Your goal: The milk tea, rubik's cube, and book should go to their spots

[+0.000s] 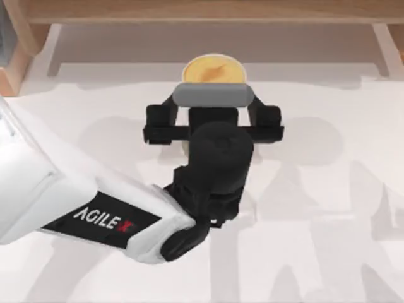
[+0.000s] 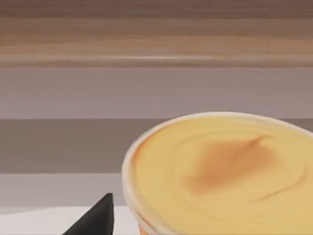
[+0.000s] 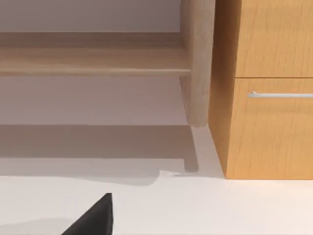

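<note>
The milk tea (image 1: pixel 213 68) stands near the table's far edge at the middle, its round yellow-orange top and white rim facing up. My left gripper (image 1: pixel 213 121) hovers just in front of and above it, with its jaws spread wide and open. Up close in the left wrist view, the milk tea (image 2: pixel 220 166) sits beside one dark fingertip (image 2: pixel 98 219), and I cannot tell if they touch. The right wrist view shows a right fingertip (image 3: pixel 98 219) over bare white table, holding nothing. The rubik's cube, the book and the spots are out of view.
A wooden rail (image 1: pixel 208 11) runs along the back beyond the table (image 1: pixel 328 208). A wooden cabinet (image 3: pixel 269 88) with a metal drawer handle (image 3: pixel 281 94) and a round wooden leg (image 3: pixel 198 63) stand on the white table in the right wrist view.
</note>
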Action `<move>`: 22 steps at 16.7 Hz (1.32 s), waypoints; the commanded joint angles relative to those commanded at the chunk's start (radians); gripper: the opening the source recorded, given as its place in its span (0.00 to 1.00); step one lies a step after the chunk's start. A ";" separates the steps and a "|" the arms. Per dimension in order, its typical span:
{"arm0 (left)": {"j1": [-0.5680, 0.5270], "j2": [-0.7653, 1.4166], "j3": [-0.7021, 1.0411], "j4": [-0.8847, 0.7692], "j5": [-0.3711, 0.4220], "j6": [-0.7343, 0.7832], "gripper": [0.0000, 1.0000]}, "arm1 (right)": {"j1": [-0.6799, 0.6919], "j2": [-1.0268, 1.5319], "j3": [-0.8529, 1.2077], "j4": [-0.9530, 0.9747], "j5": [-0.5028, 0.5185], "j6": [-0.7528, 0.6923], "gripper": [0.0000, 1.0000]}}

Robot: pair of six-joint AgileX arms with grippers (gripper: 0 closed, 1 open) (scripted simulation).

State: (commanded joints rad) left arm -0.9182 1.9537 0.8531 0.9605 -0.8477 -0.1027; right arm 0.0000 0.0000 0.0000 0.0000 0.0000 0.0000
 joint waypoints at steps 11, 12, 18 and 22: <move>0.089 -0.247 -0.092 -0.113 0.114 0.014 1.00 | 0.000 0.000 0.000 0.000 0.000 0.000 1.00; 0.117 -0.311 -0.119 -0.145 0.142 0.017 1.00 | 0.000 0.000 0.000 0.000 0.000 0.000 1.00; 0.338 -0.781 -0.329 -0.381 0.345 0.044 1.00 | 0.000 0.000 0.000 0.000 0.000 0.000 1.00; 0.509 -1.132 -0.487 -0.556 0.496 0.063 1.00 | 0.000 0.000 0.000 0.000 0.000 0.000 1.00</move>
State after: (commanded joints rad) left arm -0.4088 0.8221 0.3665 0.4041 -0.3516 -0.0398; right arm 0.0000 0.0000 0.0000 0.0000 0.0000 0.0000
